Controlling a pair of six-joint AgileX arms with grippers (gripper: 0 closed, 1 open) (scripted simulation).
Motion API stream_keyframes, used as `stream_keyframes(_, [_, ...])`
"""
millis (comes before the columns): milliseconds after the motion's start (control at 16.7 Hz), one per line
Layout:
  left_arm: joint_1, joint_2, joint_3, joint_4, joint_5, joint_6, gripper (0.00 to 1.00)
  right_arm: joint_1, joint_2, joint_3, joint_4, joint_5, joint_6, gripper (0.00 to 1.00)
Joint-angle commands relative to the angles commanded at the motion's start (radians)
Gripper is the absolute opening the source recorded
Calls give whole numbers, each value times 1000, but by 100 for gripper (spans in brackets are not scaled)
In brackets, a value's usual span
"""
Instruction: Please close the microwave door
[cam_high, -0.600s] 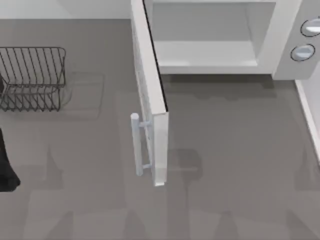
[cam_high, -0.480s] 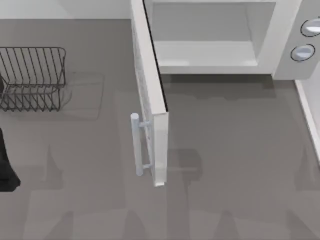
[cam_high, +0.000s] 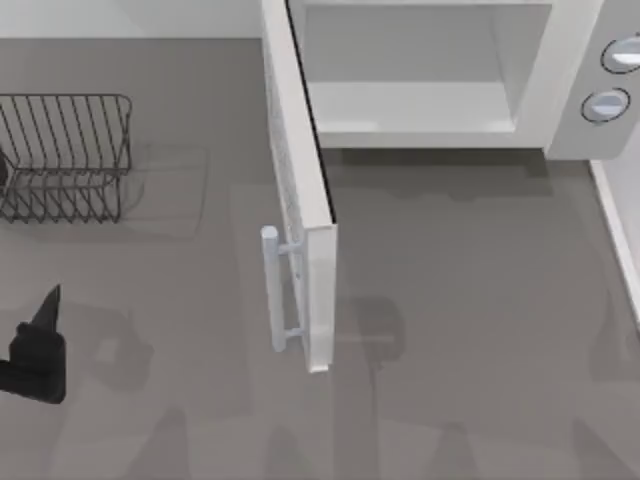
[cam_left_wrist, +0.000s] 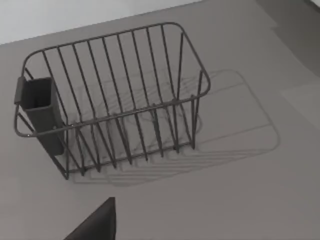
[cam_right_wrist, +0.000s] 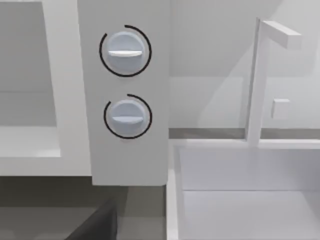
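Note:
The microwave (cam_high: 565, 75) stands at the back of the table with its pale cavity showing and two round knobs (cam_right_wrist: 125, 52) on its side panel. The microwave door (cam_high: 300, 190) is swung wide open and juts out towards the table's front, edge-on from above. Its pale bar handle (cam_high: 272, 290) faces the left side. My left gripper (cam_high: 42, 320) hovers low at the front left, well left of the handle and apart from the door. A dark part of my right gripper (cam_right_wrist: 97, 225) appears in the right wrist view, in front of the knob panel.
A dark wire rack (cam_high: 65, 155) with a small dark holder (cam_left_wrist: 39, 112) on one end sits at the back left. A white basin (cam_right_wrist: 240, 190) with a white tap (cam_right_wrist: 257, 80) lies right of the microwave. Bare grey tabletop spreads between the rack and the door.
My left gripper has come in from the left edge, moving right and a little forward. The door and the rack have not moved.

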Motion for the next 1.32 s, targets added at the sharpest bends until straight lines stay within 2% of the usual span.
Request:
stream_keyframes(300, [-87, 391, 351, -329, 86, 199, 100, 0, 0, 0, 0, 0, 0, 100])
stream_keyframes(840, [-235, 1113, 1167, -944, 250, 561, 100, 0, 0, 0, 0, 0, 0, 100])
stream_keyframes(1140, [-285, 1375, 1573, -1147, 323, 709, 100, 0, 0, 0, 0, 0, 0, 100])
stream_keyframes(1320, [-300, 1461, 1729, -1204, 351, 764, 100, 0, 0, 0, 0, 0, 0, 100])
